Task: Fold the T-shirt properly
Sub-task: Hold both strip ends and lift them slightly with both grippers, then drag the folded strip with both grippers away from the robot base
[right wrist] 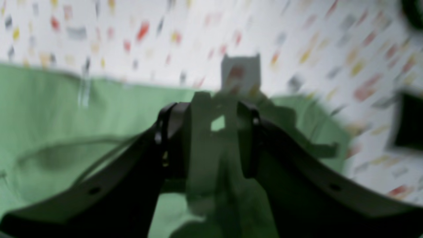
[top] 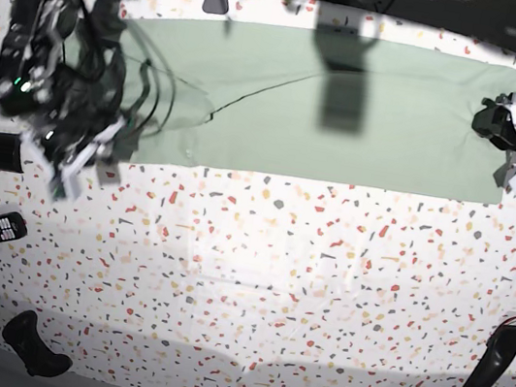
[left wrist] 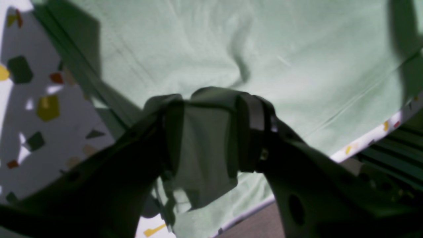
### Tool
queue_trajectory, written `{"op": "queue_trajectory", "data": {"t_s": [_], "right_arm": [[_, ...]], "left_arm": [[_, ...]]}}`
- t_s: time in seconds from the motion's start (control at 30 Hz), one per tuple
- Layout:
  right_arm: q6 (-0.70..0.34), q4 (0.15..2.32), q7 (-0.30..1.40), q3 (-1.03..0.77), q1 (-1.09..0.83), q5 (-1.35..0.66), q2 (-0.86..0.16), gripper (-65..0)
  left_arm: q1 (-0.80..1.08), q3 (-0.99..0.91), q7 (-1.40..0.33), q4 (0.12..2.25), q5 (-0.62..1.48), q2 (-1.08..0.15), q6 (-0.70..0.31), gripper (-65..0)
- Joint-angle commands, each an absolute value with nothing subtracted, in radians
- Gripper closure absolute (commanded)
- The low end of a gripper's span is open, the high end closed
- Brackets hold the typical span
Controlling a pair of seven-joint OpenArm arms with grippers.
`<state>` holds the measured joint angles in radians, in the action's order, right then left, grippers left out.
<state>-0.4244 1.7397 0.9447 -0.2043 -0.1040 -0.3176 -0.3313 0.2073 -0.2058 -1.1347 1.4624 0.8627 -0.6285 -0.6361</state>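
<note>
T-shirt (top: 348, 119) spread across far half of speckled table (top: 273, 284). Left gripper (left wrist: 211, 132) part open above shirt's right edge. Right gripper (right wrist: 206, 138) part open above cloth at left end; view blurred.

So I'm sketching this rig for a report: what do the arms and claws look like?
Both are dark. The left claw and right claw each have two broad, curved black fingers with small round holes and flat black pads at the tips. In the base view, both arms are black with loose black cables; the right arm shows a small green light.
</note>
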Motion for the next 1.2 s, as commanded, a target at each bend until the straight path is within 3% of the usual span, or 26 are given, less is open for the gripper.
{"op": "queue_trajectory", "data": {"t_s": [0.0, 0.2, 0.3, 0.5, 0.77, 0.93, 1.17], "right_arm": [[-0.431, 1.753, 0.901, -0.210, -0.107, -0.314, -0.335, -22.5], [-0.430, 1.753, 0.801, -0.210, -0.206, -0.257, -0.287, -22.5], [-0.430, 1.744, 0.792, -0.210, -0.231, -0.260, -0.270, -22.5], [-0.430, 1.636, 0.753, -0.210, -0.235, -0.262, -0.240, -22.5], [-0.430, 1.532, 0.707, -0.210, -0.229, -0.262, -0.241, -22.5], [-0.425, 1.488, 0.704, -0.210, -0.203, -0.265, -0.241, -22.5], [-0.425, 1.268, 0.696, -0.210, -0.084, -0.265, -0.241, -22.5]], "left_arm": [[0.199, -0.215, -1.123, 1.475, 0.864, -0.648, -0.636, -24.6], [0.203, -0.215, -1.133, 1.475, 0.848, -0.636, -0.612, -24.6], [0.202, -0.215, -1.131, 1.475, 0.739, -0.614, -0.543, -24.6], [0.202, -0.215, -1.095, 1.475, 0.604, -0.519, -0.538, -24.6], [0.201, -0.215, -1.005, 1.472, 0.304, -0.438, -0.507, -24.6], [0.196, -0.215, -0.970, 1.472, 0.235, -0.438, -0.443, -24.6], [0.196, -0.215, -0.921, 1.469, 0.235, -0.438, -0.395, -24.6]]}}
